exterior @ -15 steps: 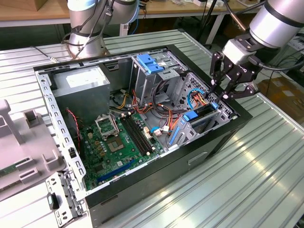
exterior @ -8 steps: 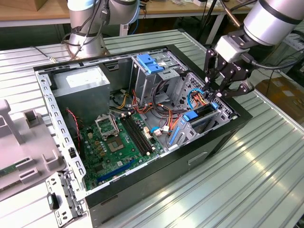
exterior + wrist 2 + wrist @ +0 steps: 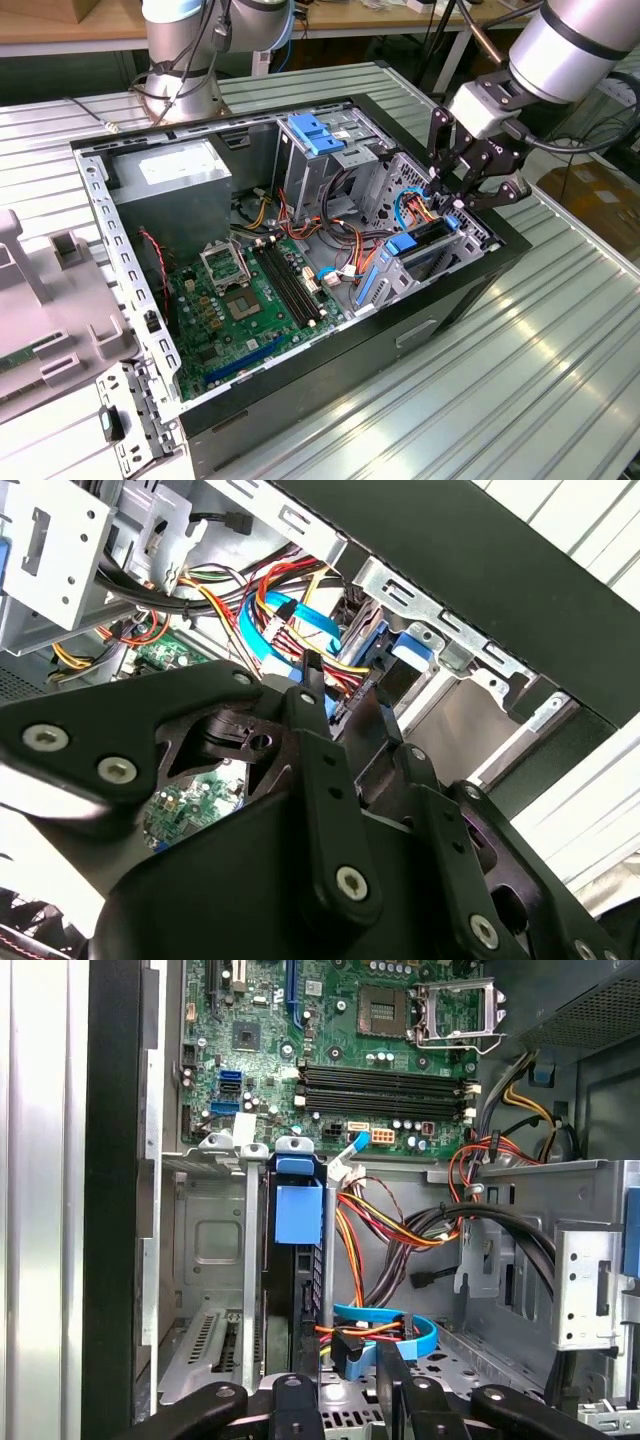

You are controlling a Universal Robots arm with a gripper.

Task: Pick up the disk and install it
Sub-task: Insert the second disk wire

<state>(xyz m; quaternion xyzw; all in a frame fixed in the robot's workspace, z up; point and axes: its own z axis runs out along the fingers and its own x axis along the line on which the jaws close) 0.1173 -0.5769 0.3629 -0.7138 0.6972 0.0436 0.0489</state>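
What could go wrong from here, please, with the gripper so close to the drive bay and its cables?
1. The gripper hangs just over the disk, which stands on edge in its bay; a slight tilt could jam its blue carrier against the metal bay wall.
2. Blue cables and orange wires crowd right beside the disk, so they could snag or get pinched.
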